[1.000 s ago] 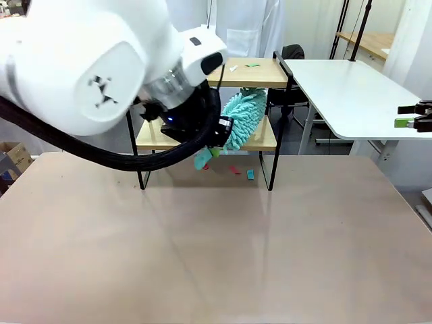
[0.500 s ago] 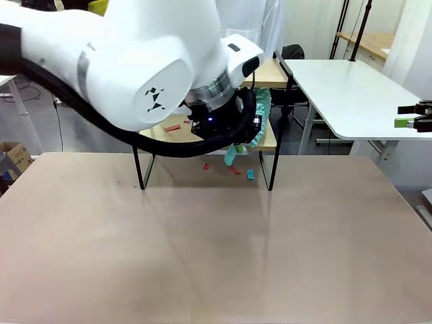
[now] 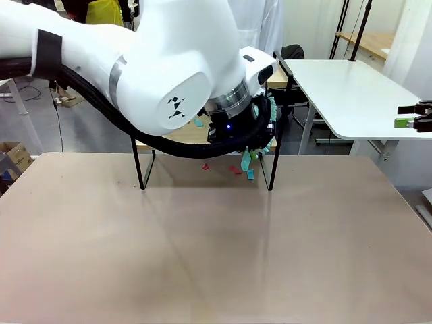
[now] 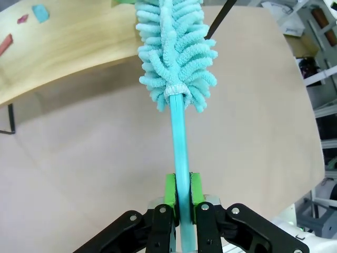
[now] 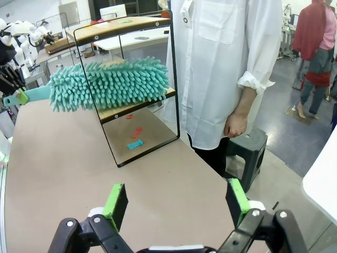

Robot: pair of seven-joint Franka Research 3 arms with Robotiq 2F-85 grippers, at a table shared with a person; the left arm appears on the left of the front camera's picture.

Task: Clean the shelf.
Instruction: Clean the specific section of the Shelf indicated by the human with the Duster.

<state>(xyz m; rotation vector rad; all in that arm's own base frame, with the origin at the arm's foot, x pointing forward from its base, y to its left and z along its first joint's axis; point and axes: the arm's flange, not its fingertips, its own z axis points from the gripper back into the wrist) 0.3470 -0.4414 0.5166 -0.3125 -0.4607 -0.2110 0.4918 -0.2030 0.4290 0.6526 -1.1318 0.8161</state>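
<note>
Stretching left-right, long side frontward: shelf (image 3: 192,135)

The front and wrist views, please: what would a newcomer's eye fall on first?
Most striking is the fluffy teal duster, its head level with the lower board of the shelf, its handle clamped in the jaws of the left arm, whose bulky white body hides much of the shelf in the front view. Red and teal scraps lie on the table beneath the shelf, and a person in a white shirt stands beside it.

The left arm (image 3: 169,74) has swung farther right, sweeping the duster (image 4: 176,52) along the shelf's (image 4: 79,47) lower board toward its right end.
</note>
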